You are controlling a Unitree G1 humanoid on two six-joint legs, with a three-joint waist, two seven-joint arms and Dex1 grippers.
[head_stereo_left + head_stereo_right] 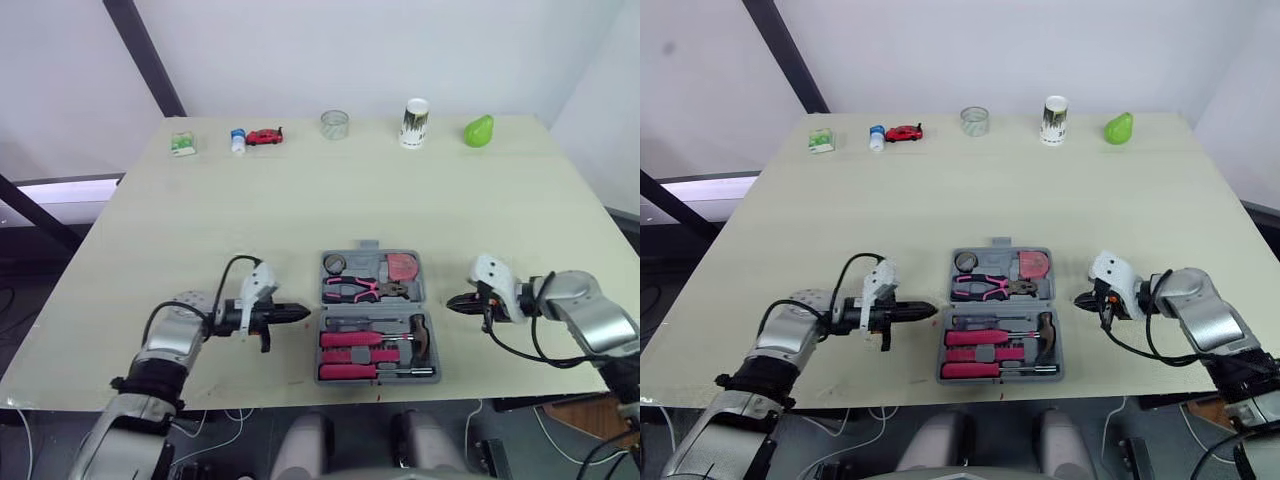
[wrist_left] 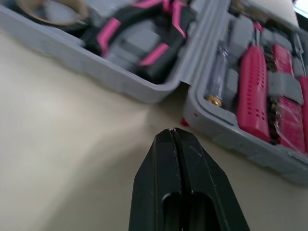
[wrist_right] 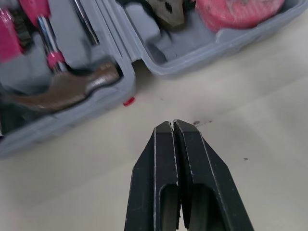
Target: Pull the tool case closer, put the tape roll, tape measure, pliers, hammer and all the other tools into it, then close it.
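Both jaws pressed shut, empty. Left gripper (image 1: 298,314) and right gripper (image 1: 452,301) flank the tool case (image 1: 372,309), tips aimed at its sides, not touching. Case lies open near the front edge of the table (image 1: 200,220); pliers (image 1: 352,290), hammer (image 1: 420,335), tape measure (image 1: 403,267) and tape roll (image 1: 335,264) are seated. Looks loaded; closing remains.

From the head I look forward and down through two near-identical eyes over the whole tabletop (image 1: 300,200), while each wrist camera sits low and close, sighting along the left tool (image 1: 304,313) or right tool (image 1: 452,301) at opposite sides of the tool case (image 1: 371,309), which all four views share.
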